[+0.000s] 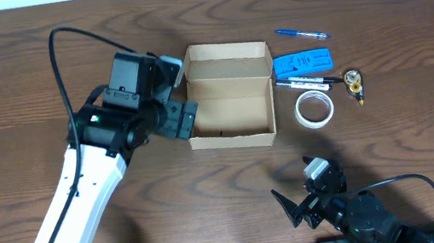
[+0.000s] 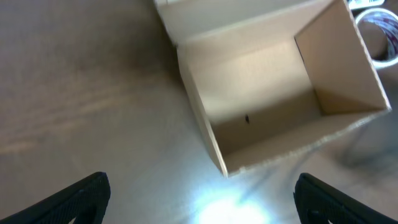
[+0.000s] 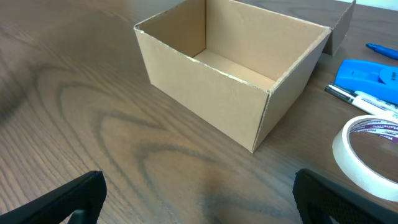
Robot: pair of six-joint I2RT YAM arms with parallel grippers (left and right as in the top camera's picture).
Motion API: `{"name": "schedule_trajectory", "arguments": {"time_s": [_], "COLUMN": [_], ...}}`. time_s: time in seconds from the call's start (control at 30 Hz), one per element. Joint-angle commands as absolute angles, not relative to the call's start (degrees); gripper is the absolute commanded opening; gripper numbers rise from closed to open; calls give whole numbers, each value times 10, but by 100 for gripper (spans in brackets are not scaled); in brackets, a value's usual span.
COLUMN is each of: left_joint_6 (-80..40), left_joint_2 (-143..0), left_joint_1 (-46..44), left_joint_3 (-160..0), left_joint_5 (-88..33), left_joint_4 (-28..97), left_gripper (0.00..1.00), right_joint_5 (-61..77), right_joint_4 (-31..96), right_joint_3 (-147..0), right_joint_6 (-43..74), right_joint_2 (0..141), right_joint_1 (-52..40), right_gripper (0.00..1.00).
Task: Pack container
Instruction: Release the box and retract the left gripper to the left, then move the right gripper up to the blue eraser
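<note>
Left hand (image 2: 204, 206), fingers wide apart and empty, hovers beside the open cardboard box (image 1: 228, 107) mid-tabletop (image 1: 19, 65); I judge a careless push could shove it into the tape roll (image 3: 348, 160).

Office-like robot workstation, dark wood-grain table (image 1: 5, 84), blue pen (image 1: 301, 34), marker (image 1: 308, 81), tape roll (image 1: 315, 108), mounted robot arm (image 1: 72, 190)

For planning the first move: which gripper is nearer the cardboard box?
Left. The left gripper is beside the cardboard box; the right gripper is apart, toward the robot.
</note>
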State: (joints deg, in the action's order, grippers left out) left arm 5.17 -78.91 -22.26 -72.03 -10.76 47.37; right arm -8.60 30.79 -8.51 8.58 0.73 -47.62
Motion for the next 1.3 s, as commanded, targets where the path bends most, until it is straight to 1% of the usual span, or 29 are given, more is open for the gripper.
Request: {"name": "schedule_trajectory", "arguments": {"time_s": [0.0, 0.2, 0.3, 0.47, 0.67, 0.87, 0.93, 1.03, 1.1, 1.13, 1.2, 1.27], "left_joint_6": [24, 28, 69, 103, 109, 109, 109, 109, 109, 109, 109, 109], "left_joint_2": [-740, -635, -584, -523, -486, -486, -486, -486, -486, -486, -486, -486], "left_joint_1": [-221, -221, -222, -222, -221, -221, -221, -221, -221, -222, -221, -221], "left_joint_3": [-725, -725, -725, -725, -725, -725, -725, -725, -725, -725, -725, -725], "left_joint_5": [-121, -126, -163, -177, -178, -176, -176, -176, -176, -176, -176, -176], "left_joint_4": [506, 593, 642, 694, 713, 722, 722, 722, 722, 722, 722, 722], "left_gripper": [95, 95, 95, 95, 95, 95, 95, 95, 95, 95, 95, 95], "right_joint_5": [-86, -86, -86, -86, -96, -96, -77, -42, -27, -13, 13, 0], "right_joint_4": [309, 309, 309, 309, 309, 308, 307, 300, 286, 286, 290, 290], "right_joint_3": [-84, -84, -83, -83, -84, -84, -84, -83, -83, -83, -83, -83], "right_joint_6": [92, 92, 92, 91, 92, 92, 100, 154, 232, 293, 364, 386], "right_joint_2": [3, 3, 3, 3, 3, 3, 3, 3, 3, 3, 3, 3], "right_joint_1": [-480, -480, -480, -480, -480, -480, -480, -480, -480, -480, -480, -480], "right_gripper": [99, 99, 99, 99, 99, 99, 99, 99, 99, 99, 99, 99]}}
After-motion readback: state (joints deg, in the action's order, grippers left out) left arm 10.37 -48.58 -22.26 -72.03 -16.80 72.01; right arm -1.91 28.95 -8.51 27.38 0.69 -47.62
